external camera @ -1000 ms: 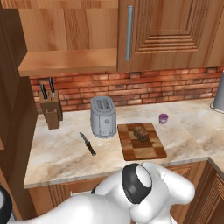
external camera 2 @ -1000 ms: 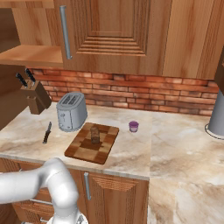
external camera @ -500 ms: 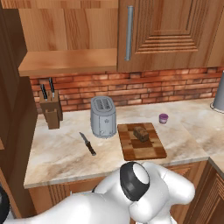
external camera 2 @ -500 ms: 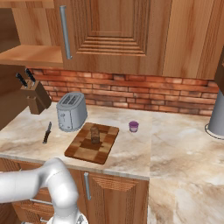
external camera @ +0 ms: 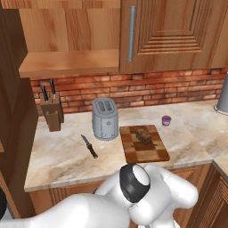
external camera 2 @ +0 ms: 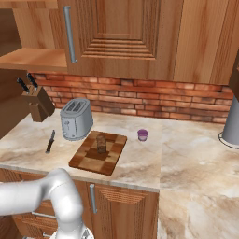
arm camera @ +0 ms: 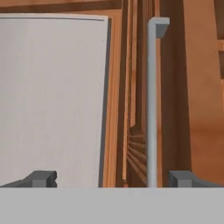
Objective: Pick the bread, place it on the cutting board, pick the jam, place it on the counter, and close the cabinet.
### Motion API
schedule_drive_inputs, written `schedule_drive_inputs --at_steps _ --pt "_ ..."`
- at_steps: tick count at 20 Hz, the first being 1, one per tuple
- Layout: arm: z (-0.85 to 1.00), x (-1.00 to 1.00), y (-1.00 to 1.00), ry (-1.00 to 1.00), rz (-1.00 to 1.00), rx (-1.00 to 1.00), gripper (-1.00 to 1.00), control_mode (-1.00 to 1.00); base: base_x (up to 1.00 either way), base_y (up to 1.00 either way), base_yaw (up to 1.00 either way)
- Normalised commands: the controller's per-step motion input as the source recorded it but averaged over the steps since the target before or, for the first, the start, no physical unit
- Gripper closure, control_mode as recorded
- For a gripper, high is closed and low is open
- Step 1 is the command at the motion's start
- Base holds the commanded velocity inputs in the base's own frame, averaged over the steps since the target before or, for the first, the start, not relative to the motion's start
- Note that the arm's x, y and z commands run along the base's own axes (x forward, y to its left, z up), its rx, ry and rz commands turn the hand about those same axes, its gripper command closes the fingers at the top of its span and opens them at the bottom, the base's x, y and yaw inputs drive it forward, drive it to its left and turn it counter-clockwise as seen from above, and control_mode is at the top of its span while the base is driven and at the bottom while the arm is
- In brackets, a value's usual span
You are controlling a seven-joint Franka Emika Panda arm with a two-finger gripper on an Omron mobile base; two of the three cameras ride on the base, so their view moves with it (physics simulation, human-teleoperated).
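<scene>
- Two dark gripper [arm camera: 112, 178] fingertips stand spread; you see a grey bar handle [arm camera: 152, 105] of a grooved wooden door between them.
- Rough brown bread [external camera: 144, 136] lies on the patchwork wooden cutting board [external camera: 144, 149].

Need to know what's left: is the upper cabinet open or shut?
Open: the cabinet shows its bare shelf at left; only the right door is shut.

- Even, soft rendered light, no glare.
- Faint shadows under toaster [external camera: 105, 119] & knife block [external camera: 51, 113] on counter [external camera: 58, 156].
- Base views sharp edge to edge, no blur.
- Hand view flat-lit; grey handle [arm camera: 152, 100] crisp.
</scene>
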Motion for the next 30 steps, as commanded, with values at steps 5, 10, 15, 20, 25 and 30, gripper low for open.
schedule_drive_inputs --at_steps 5,10,15,20,25,30 --pt "0.00 0.22 0.00 0.00 0.00 0.00 -1.00 -1.00 0.00 0.00 0.00" --pt "0.00 0.12 0.02 0.00 0.00 0.00 -1.00 -1.00 0.00 0.00 0.00" --pt "0.00 0.14 0.01 0.00 0.00 0.00 -1.00 -1.00 0.00 0.00 0.00" --pt "0.00 0.17 0.00 0.00 0.00 0.00 -1.00 -1.00 0.00 0.00 0.00" --pt "0.00 0.15 0.00 0.00 0.00 0.00 -1.00 -1.00 0.00 0.00 0.00" --pt "-0.01 0.04 -0.09 0.00 -0.01 0.00 -1.00 -1.00 0.00 0.00 0.00"
